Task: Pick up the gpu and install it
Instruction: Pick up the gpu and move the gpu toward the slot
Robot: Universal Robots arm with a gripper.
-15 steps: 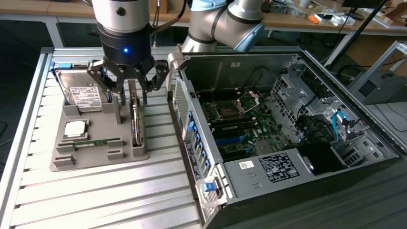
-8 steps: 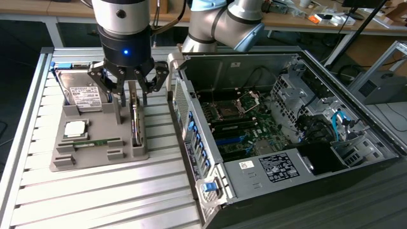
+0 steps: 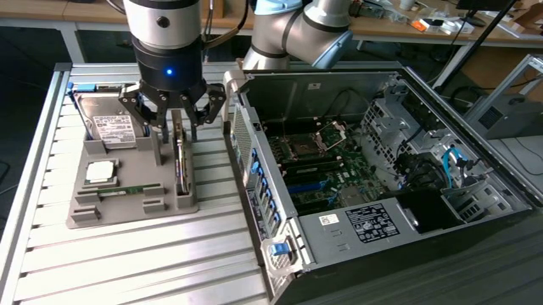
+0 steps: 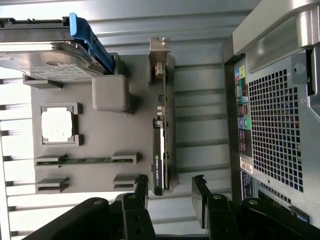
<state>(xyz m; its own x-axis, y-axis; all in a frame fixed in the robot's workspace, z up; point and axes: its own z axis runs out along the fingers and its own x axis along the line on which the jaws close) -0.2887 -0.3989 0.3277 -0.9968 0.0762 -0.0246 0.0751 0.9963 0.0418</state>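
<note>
Gpu [image 3: 180, 166] stood on edge at the tray's [image 3: 119, 211] edge; it looked light, stiff, fragile; best pinched across its flat faces; fingers [image 4: 200, 191] apart, flanking it.

The arm [image 3: 288, 28] is of silver-grey round tubes with a light blue joint cap [image 3: 276, 6], black cables [image 3: 243, 22] run beside it, and the black gripper [image 3: 180, 133] has jointed fingers [image 3: 208, 105] and, it seems, a small blue light [image 3: 168, 70] above.

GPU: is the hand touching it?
Cannot tell. Wrist view: the open hand straddles the gpu; one finger stands clear, the other sits tight beside it, no plain gap.
</note>
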